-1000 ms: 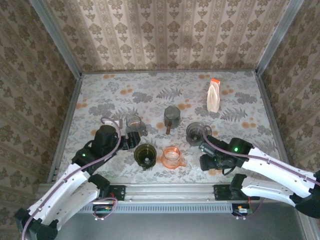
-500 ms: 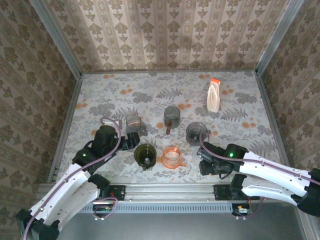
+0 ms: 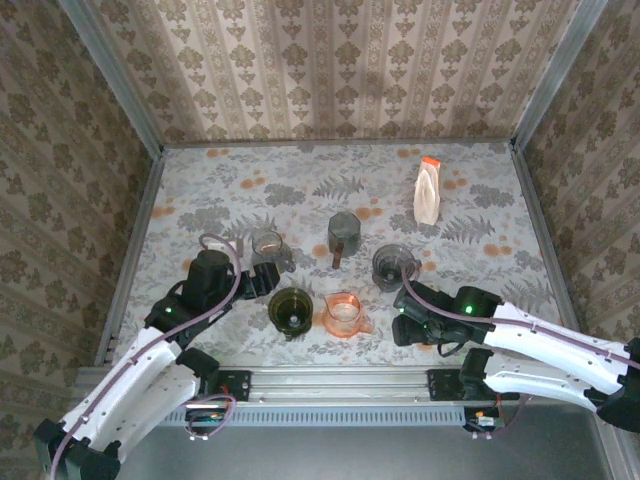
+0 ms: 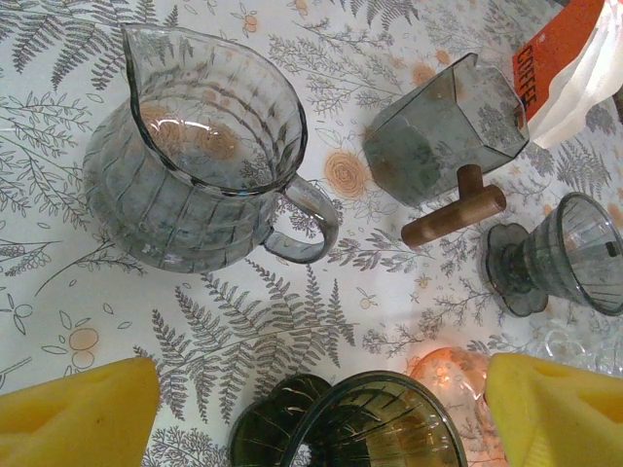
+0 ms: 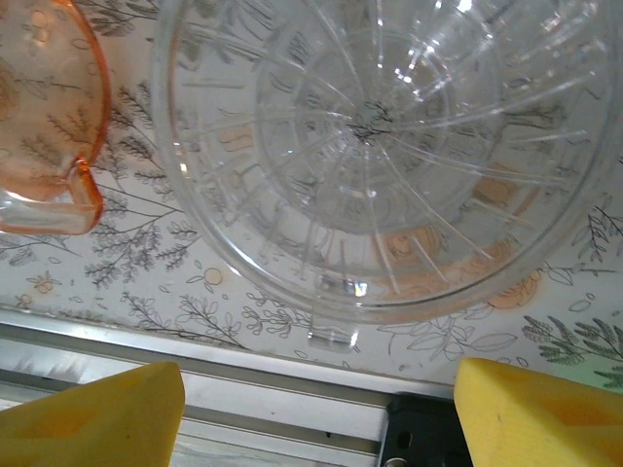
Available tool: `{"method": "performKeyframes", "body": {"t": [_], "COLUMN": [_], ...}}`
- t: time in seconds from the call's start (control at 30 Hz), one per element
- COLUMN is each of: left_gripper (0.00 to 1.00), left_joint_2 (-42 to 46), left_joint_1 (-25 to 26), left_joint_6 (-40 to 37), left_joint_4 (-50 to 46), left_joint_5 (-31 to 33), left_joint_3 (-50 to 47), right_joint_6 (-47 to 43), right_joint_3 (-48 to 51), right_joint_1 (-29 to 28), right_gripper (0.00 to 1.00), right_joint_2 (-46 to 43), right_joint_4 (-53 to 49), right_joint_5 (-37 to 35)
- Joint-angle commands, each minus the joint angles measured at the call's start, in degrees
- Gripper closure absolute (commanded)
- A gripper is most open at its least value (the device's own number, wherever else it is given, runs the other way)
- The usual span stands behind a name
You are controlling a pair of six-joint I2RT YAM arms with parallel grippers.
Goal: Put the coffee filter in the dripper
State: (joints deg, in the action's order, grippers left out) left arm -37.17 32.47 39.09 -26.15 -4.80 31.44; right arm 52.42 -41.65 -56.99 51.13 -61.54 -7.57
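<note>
The coffee filter pack [image 3: 427, 192], white with an orange top, stands at the back right of the table; its corner [image 4: 574, 68] shows in the left wrist view. A clear dripper [image 5: 389, 146] lies just beyond my right gripper [image 5: 321, 418], which is open and holds nothing, near the table's front edge [image 3: 405, 328]. My left gripper [image 3: 270, 285] is open and empty too [image 4: 321, 418], just short of a dark green dripper [image 4: 360, 423] [image 3: 290, 308]. An orange pitcher [image 3: 344, 313] [image 5: 39, 126] sits between the two grippers.
A glass pitcher [image 4: 195, 156] [image 3: 267, 243], a grey pitcher with a wooden handle [image 4: 443, 126] [image 3: 343, 235] and a smoky dripper [image 4: 565, 253] [image 3: 392, 262] stand mid-table. The metal rail [image 5: 243, 370] runs under my right gripper. Patterned walls enclose the table.
My right gripper has shifted slightly left along the front edge; its jaws narrowed slightly. The left arm has not moved.
</note>
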Motion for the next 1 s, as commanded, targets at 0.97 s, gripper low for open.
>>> {"method": "performKeyframes", "body": {"t": [0.97], "left_gripper": [0.11], "left_joint_2": [0.17], "left_joint_1": [-2.46], "left_joint_6": [0.76], "left_joint_4": [1.18], "left_joint_5": [-2.72], "left_joint_3": [-0.94], "right_joint_6": [8.02], "right_joint_3": [4.73], "right_joint_1": [-4.44], "right_gripper": [0.66], "right_joint_2": [8.11], "right_joint_4": [5.65], "right_joint_5": [-11.89]}}
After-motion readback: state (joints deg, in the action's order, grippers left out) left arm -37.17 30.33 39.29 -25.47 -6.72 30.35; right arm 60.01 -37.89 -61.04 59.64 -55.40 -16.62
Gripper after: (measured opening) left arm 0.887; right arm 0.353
